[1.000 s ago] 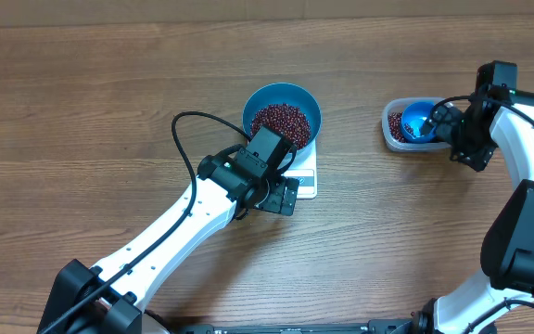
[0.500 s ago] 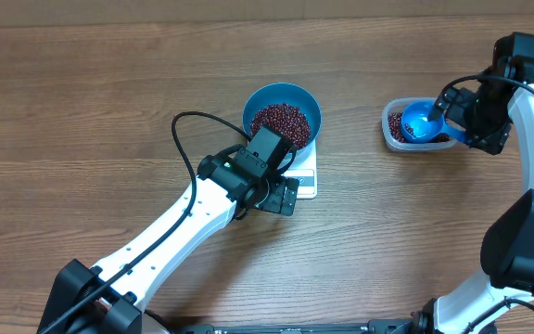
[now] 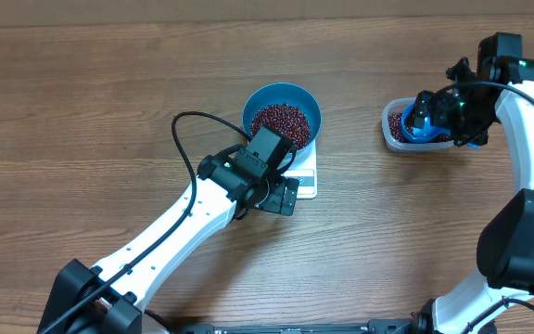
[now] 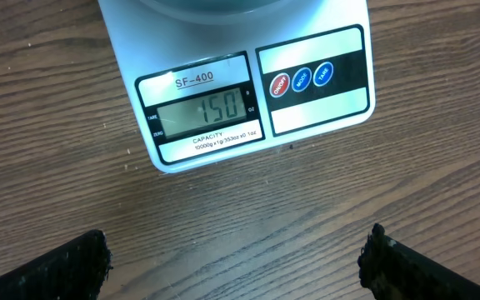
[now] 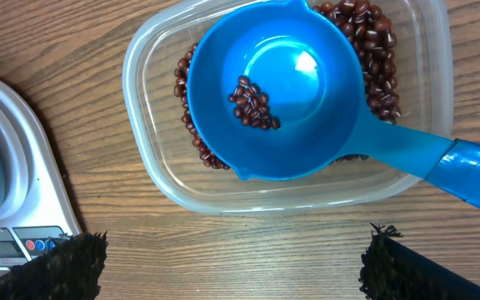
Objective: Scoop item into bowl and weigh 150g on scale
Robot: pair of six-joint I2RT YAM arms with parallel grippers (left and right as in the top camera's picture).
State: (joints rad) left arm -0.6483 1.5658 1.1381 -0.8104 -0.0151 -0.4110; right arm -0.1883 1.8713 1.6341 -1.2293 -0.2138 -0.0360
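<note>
Overhead and wrist views. The blue bowl (image 3: 282, 91), heaped with red-brown beans (image 3: 280, 121), stands on the white scale (image 4: 323, 33) near the middle of the table (image 3: 109, 111), towards its far edge; the scale's display (image 4: 202, 107) reads 150. The left gripper (image 4: 236, 268) hovers just in front of the scale, jaws spread wide, grasping nothing. Towards the table's right edge, a clear tub (image 5: 148, 100) holds more beans and a blue scoop (image 5: 277, 92) carrying a few. The right gripper (image 5: 232, 267) hangs above the tub, likewise fully spread and empty
</note>
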